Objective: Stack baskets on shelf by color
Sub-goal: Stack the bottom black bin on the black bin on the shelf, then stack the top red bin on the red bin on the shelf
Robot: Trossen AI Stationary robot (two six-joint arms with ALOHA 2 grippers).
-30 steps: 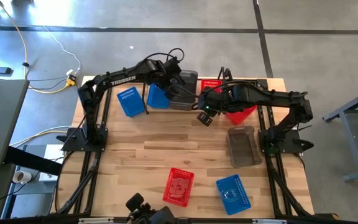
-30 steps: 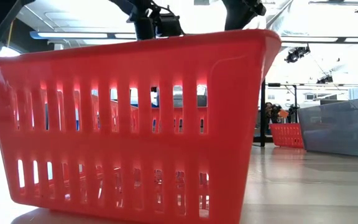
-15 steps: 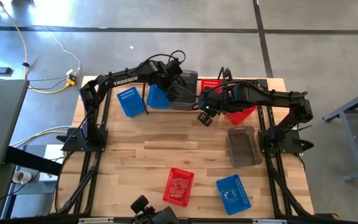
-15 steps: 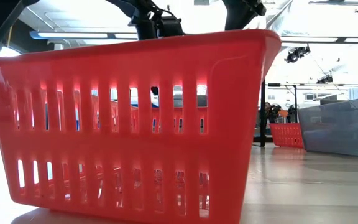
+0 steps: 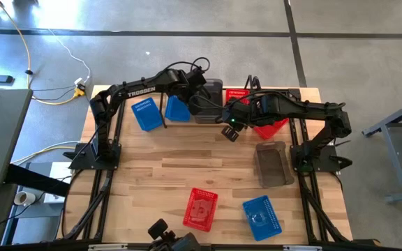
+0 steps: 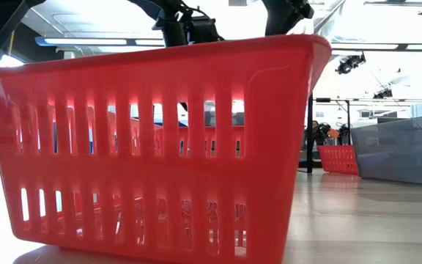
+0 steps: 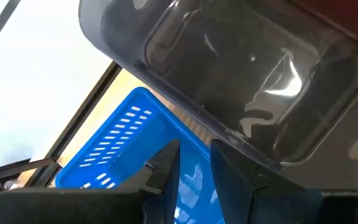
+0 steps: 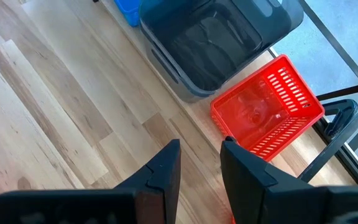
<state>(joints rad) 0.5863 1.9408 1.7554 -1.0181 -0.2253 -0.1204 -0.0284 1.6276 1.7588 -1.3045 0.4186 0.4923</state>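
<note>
The left gripper (image 7: pixel 194 165) is seen with its fingers (image 7: pixel 166 163) close together, a thin gap between them, and nothing is seen clamped there. It is held over the far edge of the table (image 5: pixel 159 167), by a grey basket (image 7: pixel 241 81) and a blue basket (image 7: pixel 129 146). In the high view the left gripper (image 5: pixel 195 85) is at the grey basket (image 5: pixel 204 106) in the back row.

The right gripper (image 8: pixel 201 168) is seen with its fingers (image 8: pixel 166 171) a little apart, and nothing is held between them. Bare wood is seen below it. Just past it, a grey basket (image 8: pixel 219 43) and a red basket (image 8: pixel 266 112) are set side by side, with a small gap between them. In the high view the right gripper (image 5: pixel 230 131) is hung near the middle of the back row.

The back row is made of two blue baskets (image 5: pixel 145 113) (one is turned at an angle), the grey one, and red ones (image 5: pixel 269 127) under the right arm. A thin black rod (image 8: pixel 344 93) is seen by the red basket.

Nearer the front, a second grey basket (image 5: pixel 272 164) is laid flat at the right. A red basket (image 5: pixel 200 208) and a blue basket (image 5: pixel 262 216) are set well apart from the row. The front red basket (image 6: pixel 160 147) fills the low view.
</note>
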